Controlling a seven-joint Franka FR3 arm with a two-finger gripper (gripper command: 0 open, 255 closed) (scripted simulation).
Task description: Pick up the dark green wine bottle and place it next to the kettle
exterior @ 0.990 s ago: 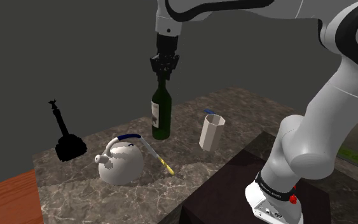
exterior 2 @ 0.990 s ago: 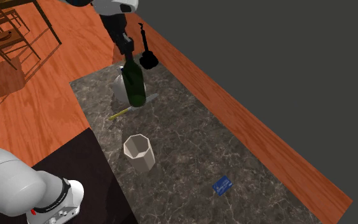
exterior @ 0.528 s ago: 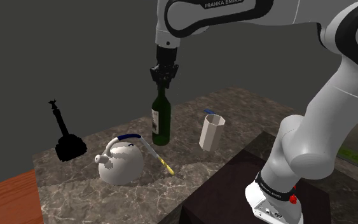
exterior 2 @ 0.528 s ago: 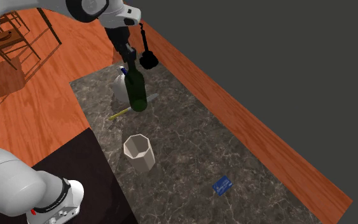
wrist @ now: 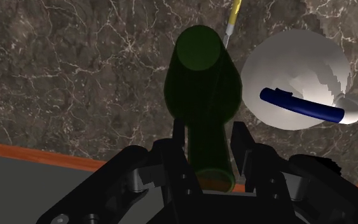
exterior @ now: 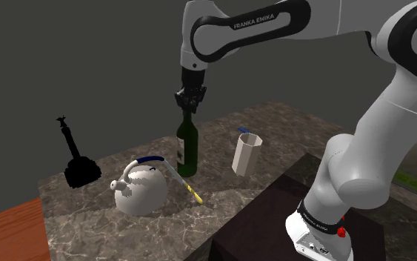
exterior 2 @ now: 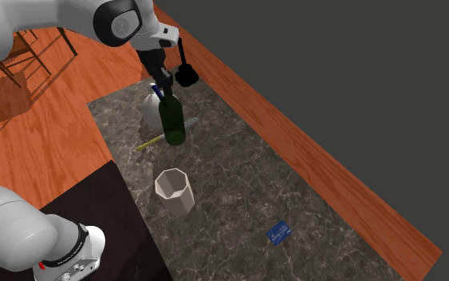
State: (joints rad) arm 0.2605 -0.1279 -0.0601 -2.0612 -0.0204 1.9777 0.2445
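Observation:
The dark green wine bottle stands upright, its base low over the marble tabletop, just beside the white kettle with a blue handle. My black gripper comes straight down and is shut on the bottle's neck. The second exterior view has the bottle right in front of the kettle, under the gripper. In the wrist view the fingers clasp the neck of the bottle, with the kettle close alongside. I cannot tell whether the base touches the table.
A white faceted cup stands toward the stand. A yellow-handled utensil lies by the bottle's base and the kettle. A black upright object sits at the table's far end. A blue card lies further along; wooden floor surrounds the table.
The gripper has lowered the bottle steadily; its base now sits lower beside the kettle. The grip stayed shut.

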